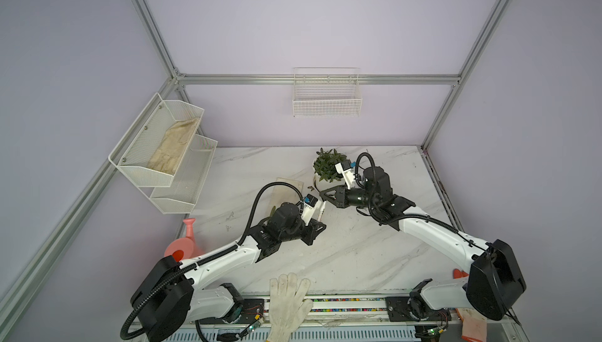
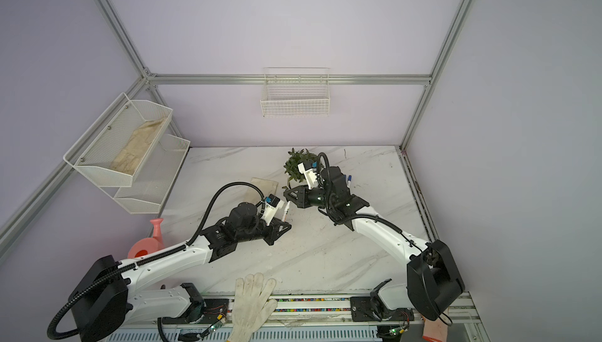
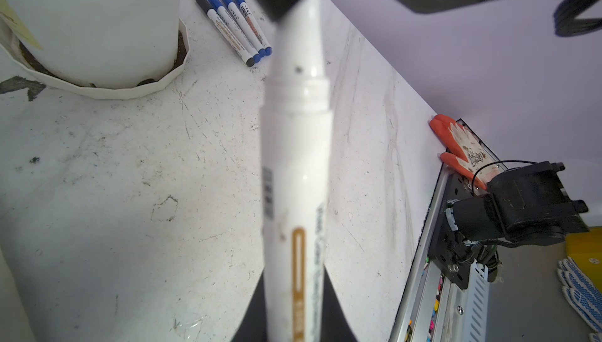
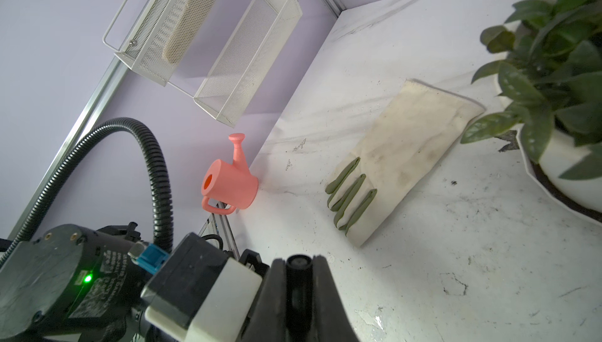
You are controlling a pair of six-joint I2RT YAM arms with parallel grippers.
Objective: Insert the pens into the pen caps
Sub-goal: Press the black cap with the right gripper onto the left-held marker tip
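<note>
The left end effector (image 1: 317, 228) is closed narrowly on the lower barrel of the one uncapped pen (image 3: 296, 167). The pen is held above the middle of the tabletop (image 3: 130, 193), its nose pointing toward the far side. The right end effector (image 1: 325, 195) is pinched shut on a black cap (image 4: 298, 263), whose round end shows between the two dark pads. In the left wrist view the pen's tapered nose is lost behind the blurred dark mass of the right end effector, so whether the nib is already inside the cap cannot be told.

The step in hand is judged to be the push-fit of pen into cap. It is best done with both axes brought into one line first, then a slow straight push until the stepped shoulder is met (a skewed push would likely let the glossy barrel slip in the pads). The barrel is smooth, hard white plastic, round, with a printed label and a ridged collar; the cap is a short dark cylinder. Just to the right of the white plant pot (image 3: 97, 31), four capped pens (image 3: 233, 22) are laid side by side, three blue and one black.
</note>
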